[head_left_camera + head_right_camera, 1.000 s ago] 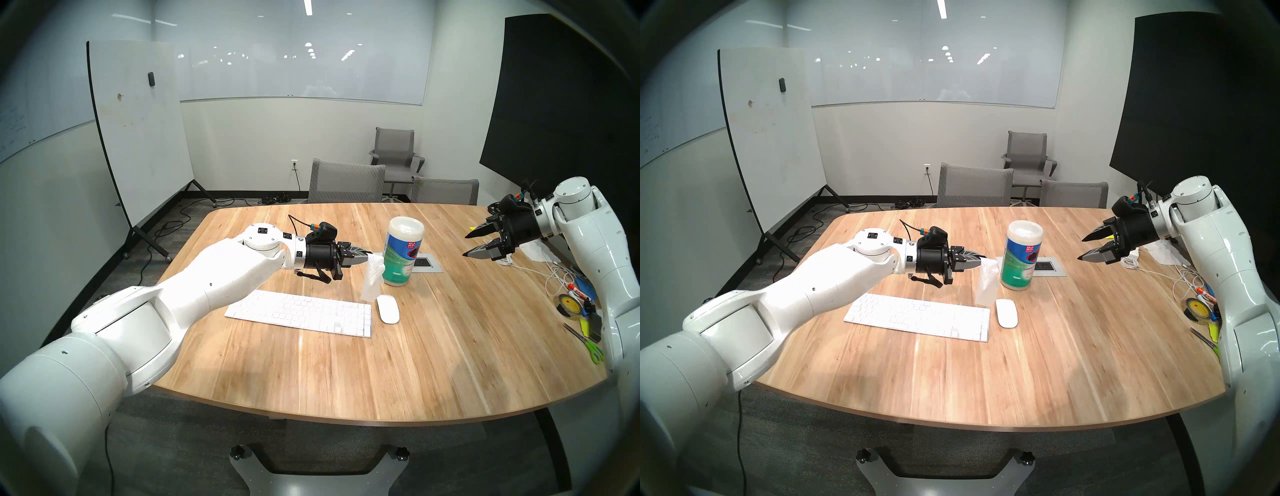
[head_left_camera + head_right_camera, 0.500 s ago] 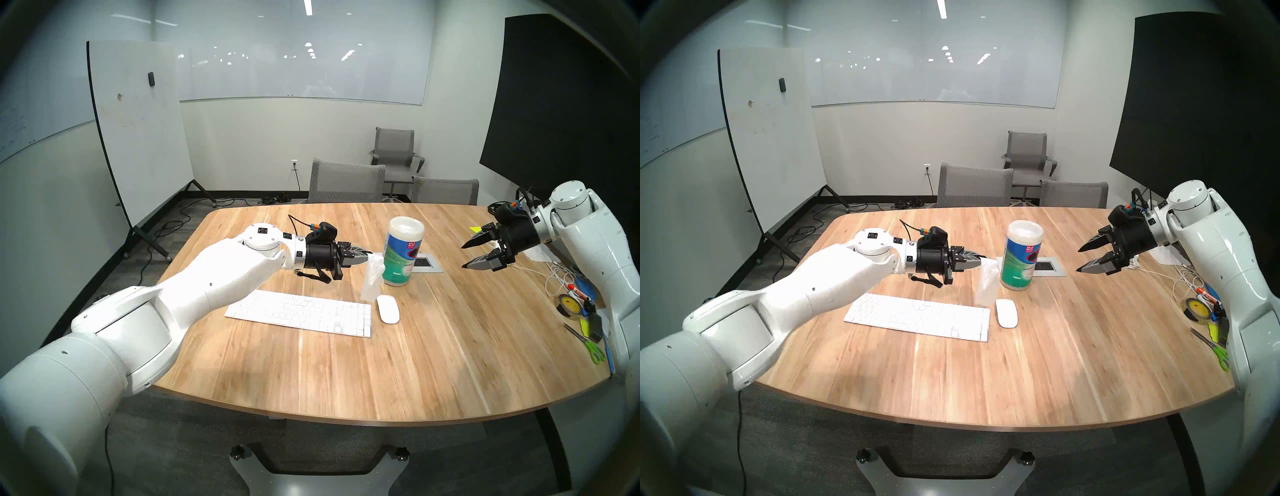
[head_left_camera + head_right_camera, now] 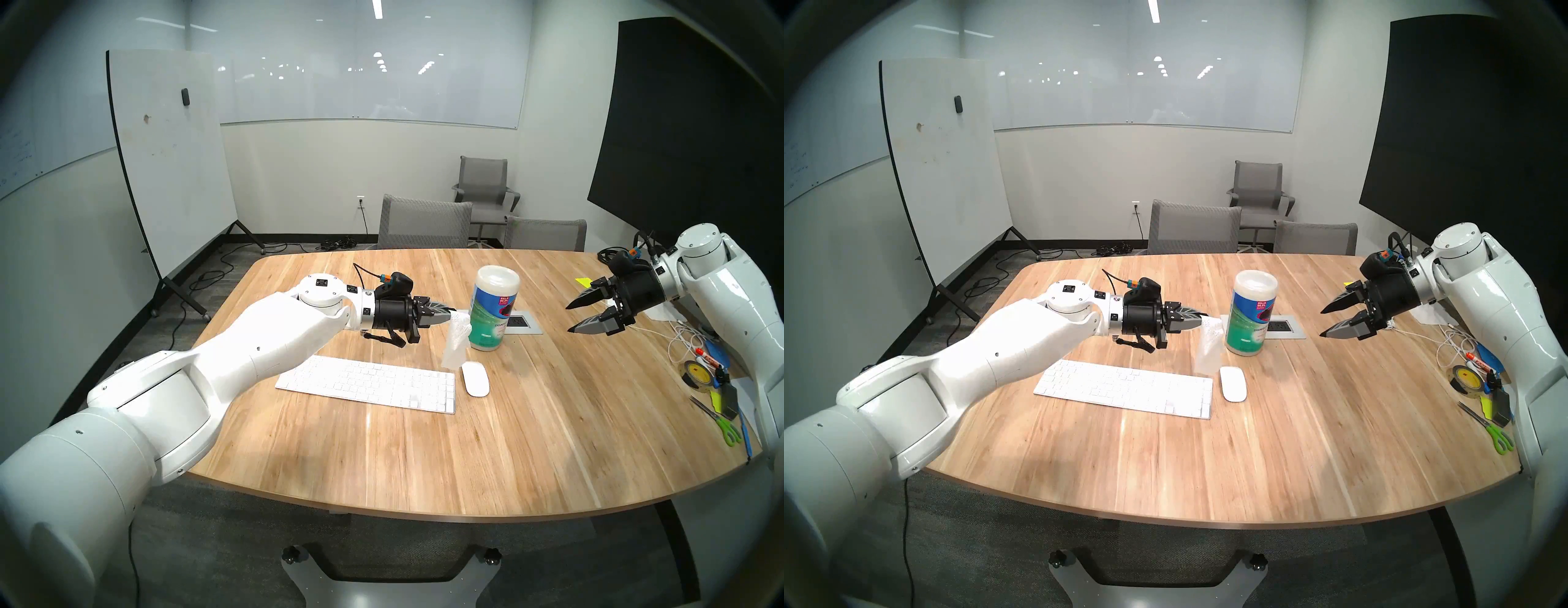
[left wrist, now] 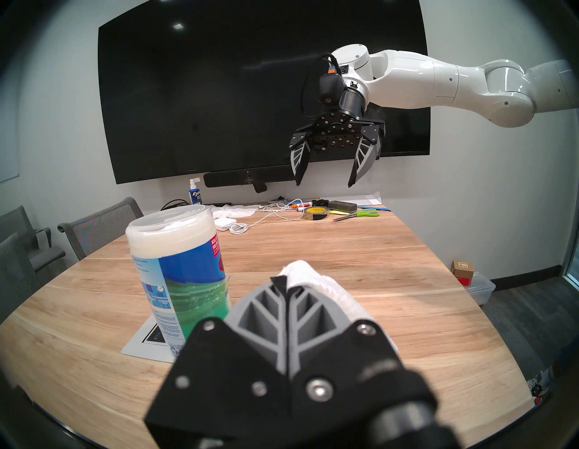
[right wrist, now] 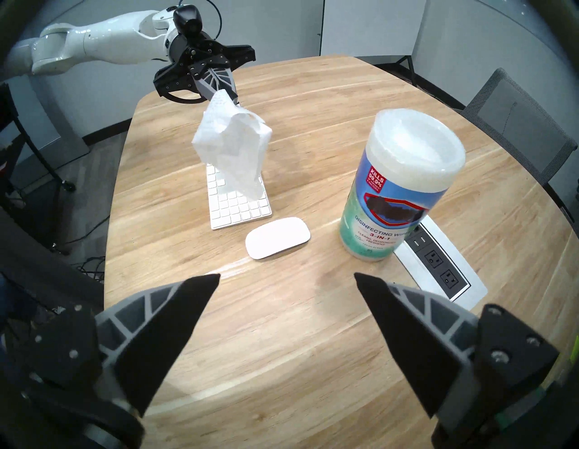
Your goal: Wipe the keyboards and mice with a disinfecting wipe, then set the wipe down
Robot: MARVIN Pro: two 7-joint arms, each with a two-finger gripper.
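Note:
A slim white keyboard (image 3: 369, 384) (image 3: 1125, 389) (image 5: 239, 207) lies on the wooden table, and a glossy white mouse (image 3: 475, 378) (image 3: 1233, 383) (image 5: 277, 237) sits just to its right. My left gripper (image 3: 453, 313) (image 3: 1207, 319) (image 4: 283, 287) hovers above the table behind the keyboard's right end, shut on the top of a white disinfecting wipe (image 3: 455, 344) (image 3: 1209, 352) (image 5: 232, 147) (image 4: 316, 283). The wipe hangs down rumpled above the keyboard's right end. My right gripper (image 3: 570, 316) (image 3: 1323, 322) (image 4: 324, 183) (image 5: 286, 279) floats open and empty over the table's right side.
A tall wipe canister (image 3: 492, 308) (image 3: 1250, 312) (image 4: 178, 269) (image 5: 398, 191) stands just right of the hanging wipe, beside a power outlet plate (image 3: 524, 325) (image 5: 438, 269). Cables, tape, markers and green scissors (image 3: 727, 429) clutter the table's right edge. Grey chairs (image 3: 424, 225) stand behind the table.
My right gripper has dipped and tilted a little lower over the table's right side, staying open. The left arm and the hanging wipe have not moved.

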